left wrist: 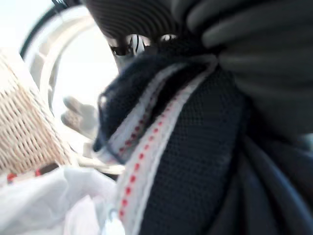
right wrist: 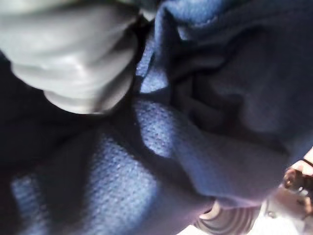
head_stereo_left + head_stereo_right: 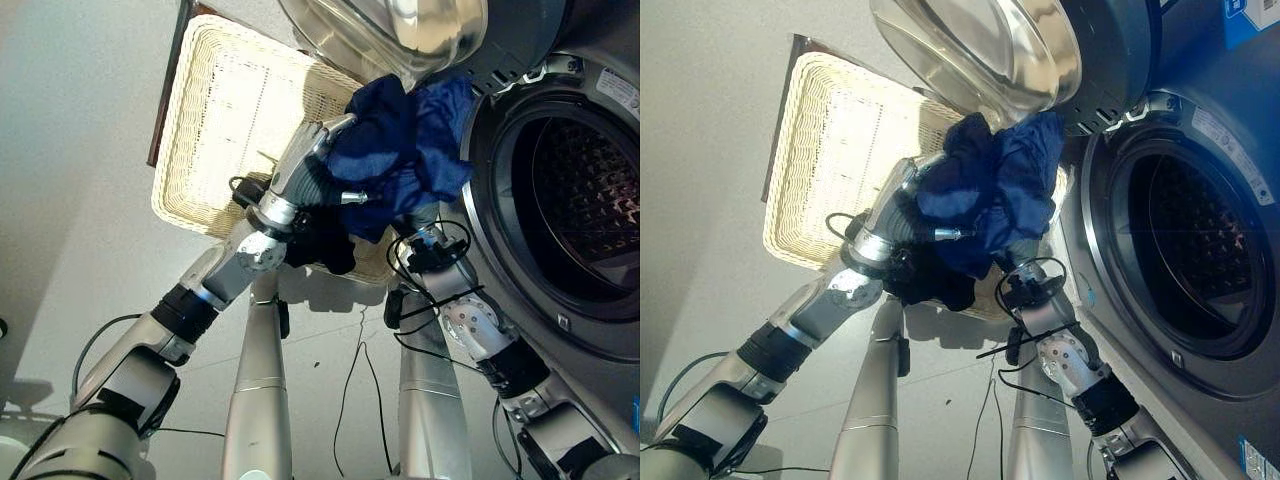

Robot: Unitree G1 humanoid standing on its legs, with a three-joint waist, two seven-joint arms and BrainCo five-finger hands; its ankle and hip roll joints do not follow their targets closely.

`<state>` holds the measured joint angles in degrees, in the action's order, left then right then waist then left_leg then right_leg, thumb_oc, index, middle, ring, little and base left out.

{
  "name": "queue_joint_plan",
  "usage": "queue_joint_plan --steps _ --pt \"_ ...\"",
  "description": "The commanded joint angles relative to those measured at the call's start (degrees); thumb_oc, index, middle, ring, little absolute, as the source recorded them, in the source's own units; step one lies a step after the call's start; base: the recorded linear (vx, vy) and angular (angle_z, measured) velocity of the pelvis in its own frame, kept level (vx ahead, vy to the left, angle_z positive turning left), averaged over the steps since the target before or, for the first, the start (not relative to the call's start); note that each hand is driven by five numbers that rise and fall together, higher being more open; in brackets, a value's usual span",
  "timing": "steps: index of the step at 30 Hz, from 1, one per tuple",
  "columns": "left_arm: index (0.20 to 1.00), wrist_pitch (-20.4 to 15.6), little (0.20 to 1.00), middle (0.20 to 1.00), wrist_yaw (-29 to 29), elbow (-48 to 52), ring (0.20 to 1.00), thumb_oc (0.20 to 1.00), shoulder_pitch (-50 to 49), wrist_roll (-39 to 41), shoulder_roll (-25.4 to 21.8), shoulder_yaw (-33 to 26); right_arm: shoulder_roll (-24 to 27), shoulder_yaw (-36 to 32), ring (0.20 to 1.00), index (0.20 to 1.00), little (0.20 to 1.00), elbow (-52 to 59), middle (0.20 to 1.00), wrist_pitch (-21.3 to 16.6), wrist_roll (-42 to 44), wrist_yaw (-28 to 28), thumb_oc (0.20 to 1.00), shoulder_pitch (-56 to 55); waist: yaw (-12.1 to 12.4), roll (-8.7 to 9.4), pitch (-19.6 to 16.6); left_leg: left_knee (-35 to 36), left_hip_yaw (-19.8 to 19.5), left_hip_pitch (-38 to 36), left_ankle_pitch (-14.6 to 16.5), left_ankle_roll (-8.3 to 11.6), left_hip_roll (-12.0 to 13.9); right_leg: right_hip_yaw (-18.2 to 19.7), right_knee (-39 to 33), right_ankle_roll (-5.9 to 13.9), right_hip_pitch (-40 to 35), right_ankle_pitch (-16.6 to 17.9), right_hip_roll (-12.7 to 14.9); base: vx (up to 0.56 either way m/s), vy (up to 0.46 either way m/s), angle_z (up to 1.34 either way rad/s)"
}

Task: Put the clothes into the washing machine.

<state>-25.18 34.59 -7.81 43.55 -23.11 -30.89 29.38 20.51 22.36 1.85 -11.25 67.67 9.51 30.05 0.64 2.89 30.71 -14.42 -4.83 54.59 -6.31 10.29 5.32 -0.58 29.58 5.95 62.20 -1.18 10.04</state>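
**Mia:** While both hands are up in the middle of the frame, what are they holding?

**Ben:** A bundle of blue clothes (image 3: 405,155). The left hand (image 3: 305,165) has its fingers and thumb spread open at the left side of the bundle. The right hand (image 3: 425,240) is tucked under it. Its fingers are hidden in the cloth, so I cannot tell if they are gripping.

**Mia:** Why two hands?

**Ben:** I think the bundle is floppy, and one hand could let bits hang down and slip out.

**Mia:** Where is it now?

**Ben:** In the air, between the wicker basket (image 3: 215,110) at the upper left and the washing machine (image 3: 575,90) on the right. It is just beside the round opening of the drum (image 3: 585,200), not inside yet.

**Mia:** Why is the glass door (image 3: 400,30) up at the top?

**Ben:** It is swung open, so the way in is clear.

**Mia:** Count for me!

**Ben:** One basket, one washing machine, one open door, two hands. The bundle has a blue cloth and a darker black cloth (image 3: 325,245) hanging under it. In the left wrist view, dark cloth has a white strip with red dots (image 1: 146,152).
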Motion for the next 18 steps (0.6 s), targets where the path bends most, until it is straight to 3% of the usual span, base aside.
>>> queue_joint_plan --steps 1,6,10,14,18 --pt "1.000 -3.48 1.000 1.000 10.49 2.25 1.000 1.000 -1.18 -3.26 2.37 -3.63 -3.03 0.18 0.200 0.200 0.200 8.65 0.200 -4.28 -1.07 3.42 0.200 1.41 -1.20 -0.31 -0.92 -1.18 1.31 1.35 -0.74 -5.73 -6.16 -6.13 -13.05 2.06 -4.03 11.09 -3.75 0.00 0.000 0.00" --pt "1.000 -6.07 1.000 1.000 15.82 3.02 1.000 1.000 -3.00 -4.65 5.72 -5.88 -5.20 -0.54 0.200 0.200 0.200 8.82 0.200 -4.89 -2.14 1.59 0.200 1.92 -0.71 -0.19 -0.92 -0.97 0.98 1.28 -0.71 -5.76 -6.51 -6.48 -13.00 2.04 -4.12 11.07 -3.73 0.00 -0.013 0.00" --pt "1.000 -5.99 1.000 1.000 17.84 3.64 1.000 1.000 -3.42 -5.23 7.12 -6.67 -6.03 -0.98 0.200 0.200 0.200 8.86 0.200 -5.76 -2.77 0.25 0.200 2.27 -0.57 -0.16 -0.92 -0.97 0.91 1.29 -0.73 -5.72 -6.57 -6.59 -12.98 2.04 -4.14 11.11 -3.69 0.00 0.000 0.00" --pt "1.000 -2.49 1.000 1.000 24.33 3.01 1.000 1.000 -3.58 -7.17 7.89 -7.67 -6.60 -2.20 0.200 0.200 0.200 8.44 0.200 -7.23 -1.61 -0.15 0.200 2.43 -0.57 -0.16 -0.92 -0.74 0.90 1.03 -0.78 -5.74 -6.74 -6.57 -13.26 2.05 -4.40 11.29 -3.76 0.00 0.000 0.00" --pt "1.000 -1.42 1.000 1.000 28.09 1.78 1.000 1.000 -3.67 -6.92 8.22 -9.26 -7.24 -2.73 0.200 0.200 0.200 8.11 0.200 -7.80 -2.09 -0.39 0.200 2.97 -0.37 -0.30 -0.92 -0.74 0.78 0.95 -0.82 -5.60 -6.76 -6.73 -13.20 2.07 -4.46 11.19 -3.56 0.00 0.000 0.00"
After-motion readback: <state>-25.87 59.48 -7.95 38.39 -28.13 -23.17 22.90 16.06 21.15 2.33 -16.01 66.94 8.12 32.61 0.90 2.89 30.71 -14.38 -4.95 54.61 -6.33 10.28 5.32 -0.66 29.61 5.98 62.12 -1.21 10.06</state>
